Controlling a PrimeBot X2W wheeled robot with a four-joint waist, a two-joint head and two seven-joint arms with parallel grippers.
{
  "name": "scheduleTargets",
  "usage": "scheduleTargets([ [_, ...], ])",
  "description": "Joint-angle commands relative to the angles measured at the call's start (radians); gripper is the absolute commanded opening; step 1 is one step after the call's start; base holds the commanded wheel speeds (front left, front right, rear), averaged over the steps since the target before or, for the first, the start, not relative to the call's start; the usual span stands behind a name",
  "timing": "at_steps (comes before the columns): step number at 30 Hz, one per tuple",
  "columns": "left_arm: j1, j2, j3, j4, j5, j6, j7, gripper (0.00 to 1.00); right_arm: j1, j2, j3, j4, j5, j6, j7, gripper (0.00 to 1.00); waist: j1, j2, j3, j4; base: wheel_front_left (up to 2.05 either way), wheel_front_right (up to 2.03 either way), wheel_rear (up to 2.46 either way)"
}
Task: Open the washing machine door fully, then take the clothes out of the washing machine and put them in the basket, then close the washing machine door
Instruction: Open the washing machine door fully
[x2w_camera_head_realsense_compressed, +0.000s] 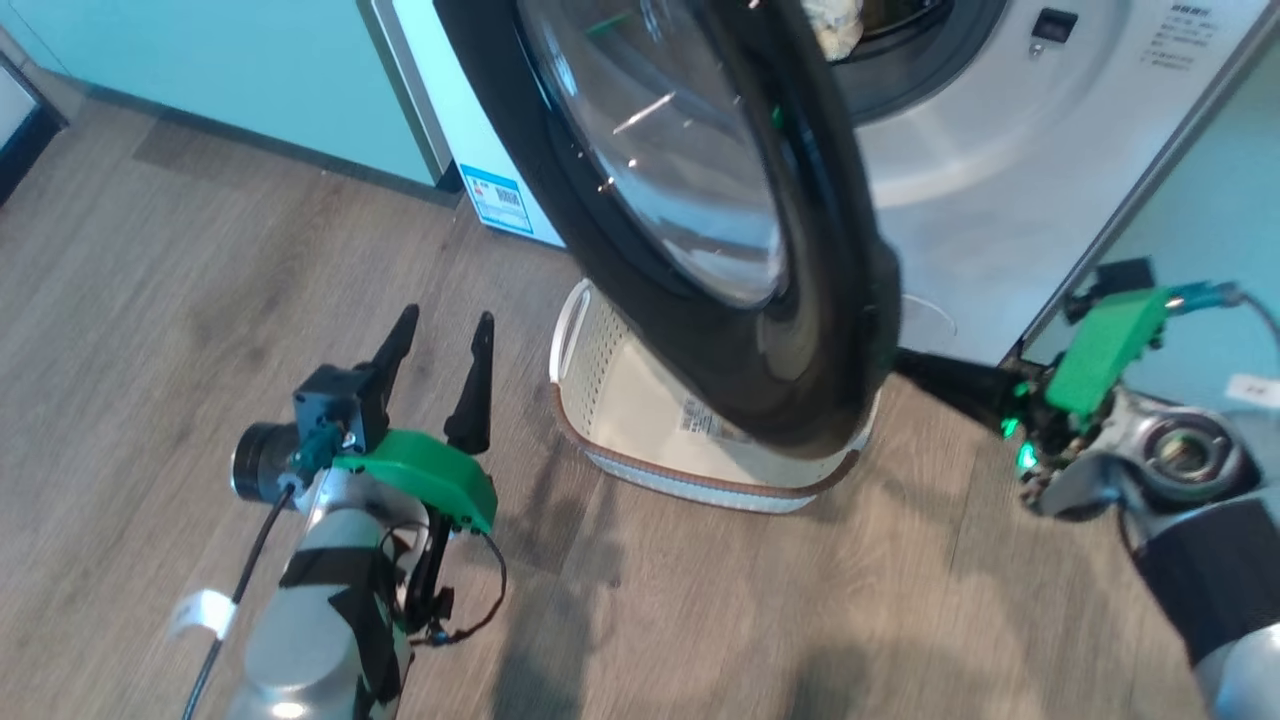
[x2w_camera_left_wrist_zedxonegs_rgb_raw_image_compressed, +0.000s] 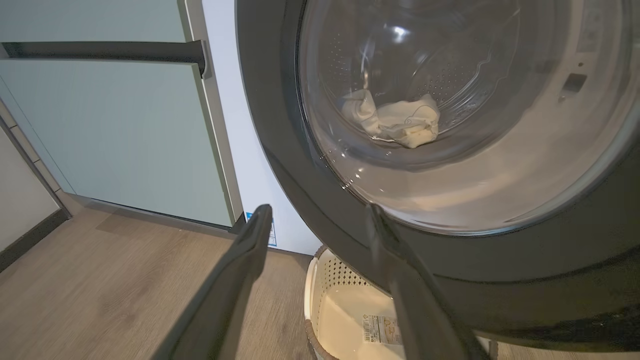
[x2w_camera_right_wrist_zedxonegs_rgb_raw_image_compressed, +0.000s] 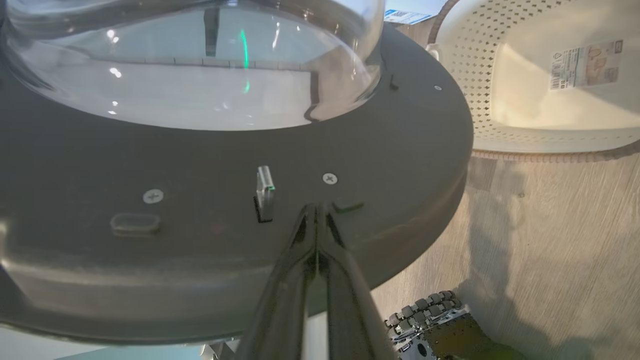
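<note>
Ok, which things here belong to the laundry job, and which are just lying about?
Job: round black-ringed glass washing machine door; white front-loading washing machine; pale cream fabric clothes; cream perforated plastic basket.
Lying about: pale green cabinet doors; wood-look floor.

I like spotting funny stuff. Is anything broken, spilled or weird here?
Nothing is broken or spilled. The only odd bit: the washing machine door hangs part-open over the basket, covering part of it.
</note>
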Motion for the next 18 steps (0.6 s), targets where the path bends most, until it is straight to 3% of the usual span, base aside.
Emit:
scheduleTargets([
  [1, 0.000, 0.027, 0.037, -0.026, 0.008, -0.006, -0.006, 1.00, -0.003, 0.020, 0.010, -0.040, 0.007, 0.004, 0.008, 0.00, 0.0000, 0.0000, -0.007, 0.000, 0.00, 0.00, 0.00],
  [18, 0.032, 0.027, 0.047, -0.010, 0.022, -0.022, -0.006, 1.00, 0.057, 0.117, 0.083, -0.004, -0.001, 0.004, 0.006, 0.00, 0.0000, 0.0000, -0.077, -0.002, 0.00, 0.00, 0.00],
])
